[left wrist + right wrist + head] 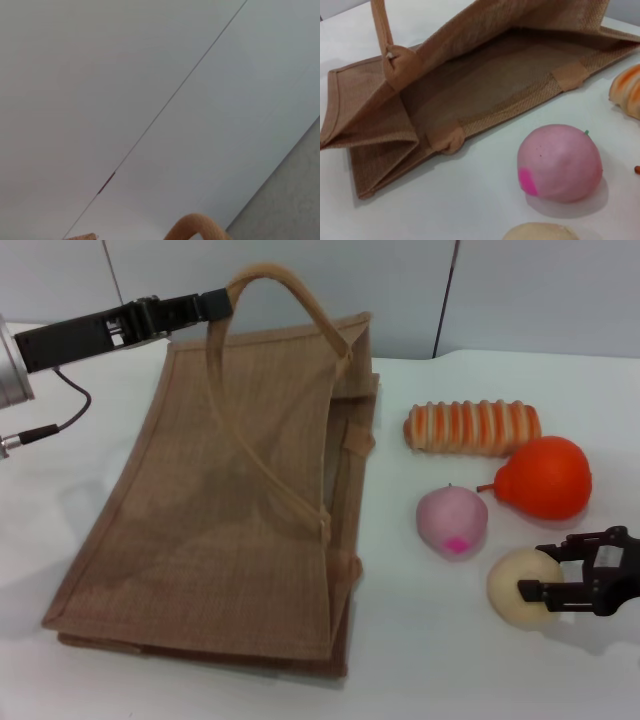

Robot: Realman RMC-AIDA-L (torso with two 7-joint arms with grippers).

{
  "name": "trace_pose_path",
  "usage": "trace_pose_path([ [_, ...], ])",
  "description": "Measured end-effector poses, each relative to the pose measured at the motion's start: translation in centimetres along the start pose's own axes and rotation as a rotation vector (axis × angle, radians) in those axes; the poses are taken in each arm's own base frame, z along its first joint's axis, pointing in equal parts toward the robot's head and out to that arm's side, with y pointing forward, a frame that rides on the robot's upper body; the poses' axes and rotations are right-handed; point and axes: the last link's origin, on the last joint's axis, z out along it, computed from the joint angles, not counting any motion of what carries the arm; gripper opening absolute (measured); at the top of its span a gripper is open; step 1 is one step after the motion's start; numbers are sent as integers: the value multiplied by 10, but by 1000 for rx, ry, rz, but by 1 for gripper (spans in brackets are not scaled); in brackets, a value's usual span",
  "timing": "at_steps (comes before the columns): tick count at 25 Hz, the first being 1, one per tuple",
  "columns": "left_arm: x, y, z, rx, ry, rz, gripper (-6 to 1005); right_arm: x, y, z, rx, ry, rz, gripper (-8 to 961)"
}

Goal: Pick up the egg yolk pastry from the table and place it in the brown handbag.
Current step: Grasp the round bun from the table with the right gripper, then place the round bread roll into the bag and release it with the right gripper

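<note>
While the white table (pixel 560 390) carries everything, the brown handbag (pixel 230 520) is the biggest thing on it, lying on its side with its mouth facing the food items and held agape. The left gripper (pixel 205 306) is at the bag's far upper corner, its dark fingers closed on one looped handle (pixel 275 290) and lifting that side up; the same handle (pixel 270 475) runs down across the bag's face. Beyond the bag's mouth, farthest back, lies the striped bread roll (pixel 472 427). Just in front of it sits the orange pear-shaped fruit (pixel 545 477), and nearer the bag the pink peach ball (pixel 452 521). The egg yolk pastry (pixel 522 587) rests on the table in front of the peach, well apart from the bag. The right gripper (pixel 548 578) is at the pastry, its black fingers spread open around the side away from the bag, not visibly squeezing it.
</note>
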Motion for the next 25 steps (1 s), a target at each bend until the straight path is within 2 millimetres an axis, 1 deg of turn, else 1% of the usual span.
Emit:
trace_pose_path([
  [4, 0, 0, 0, 0, 0, -1, 111, 0, 0, -1, 0, -1, 8, 634],
  [9, 0, 2, -1, -15, -5, -5, 111, -7, 5, -6, -38, -64, -11, 609],
  [12, 0, 6, -2, -43, -9, -5, 111, -13, 9, -17, -50, -140, -40, 561],
  [15, 1, 9, -2, -60, -7, -3, 111, -20, 14, -30, -64, -217, -74, 544],
  [17, 1, 12, -1, -78, -4, -2, 111, -26, 17, -35, -78, -260, -96, 533],
  [21, 4, 21, -1, -143, 1, 0, 111, -42, 18, -31, -107, -306, -142, 527],
  [25, 7, 30, -1, -202, 10, 1, 111, -69, 21, -12, -171, -342, -196, 521],
])
